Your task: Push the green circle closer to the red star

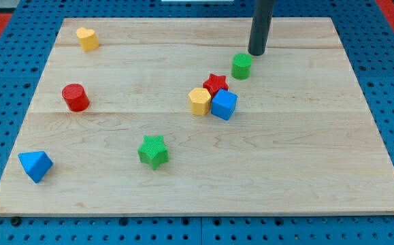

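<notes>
The green circle (241, 66), a short cylinder, stands on the wooden board right of centre toward the view's top. The red star (216, 84) lies just below and left of it, a small gap between them. The red star touches a yellow hexagon (199, 101) and a blue cube (224, 104). My tip (256, 52) is just above and right of the green circle, very close to it; I cannot tell whether they touch. The rod rises out of the view's top.
A green star (154, 150) lies below centre. A red cylinder (75, 97) and a yellow heart (87, 39) are at the left. A blue triangle (35, 165) is at the lower left. The board (319, 170) rests on a blue pegboard.
</notes>
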Controlling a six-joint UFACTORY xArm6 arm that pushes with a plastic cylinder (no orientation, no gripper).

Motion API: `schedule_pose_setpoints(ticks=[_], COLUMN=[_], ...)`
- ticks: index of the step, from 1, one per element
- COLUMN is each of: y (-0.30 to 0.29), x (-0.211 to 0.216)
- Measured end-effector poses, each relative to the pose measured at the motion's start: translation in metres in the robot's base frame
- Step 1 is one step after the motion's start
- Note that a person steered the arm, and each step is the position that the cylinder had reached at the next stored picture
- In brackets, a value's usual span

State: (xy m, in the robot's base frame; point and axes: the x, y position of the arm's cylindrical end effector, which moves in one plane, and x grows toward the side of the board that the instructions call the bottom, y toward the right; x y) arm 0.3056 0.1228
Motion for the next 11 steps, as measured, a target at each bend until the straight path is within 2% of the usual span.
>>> schedule_pose_setpoints(ticks=[1,2,3,4,6,7,8,10,11], y=[0.051,0.027,-0.021,-0.044,-0.047,-0.088,-0.092,-0.125,-0.133], x=[0.037,0.04,0.014,0.025,0.038,0.037,0.037,0.001,0.026])
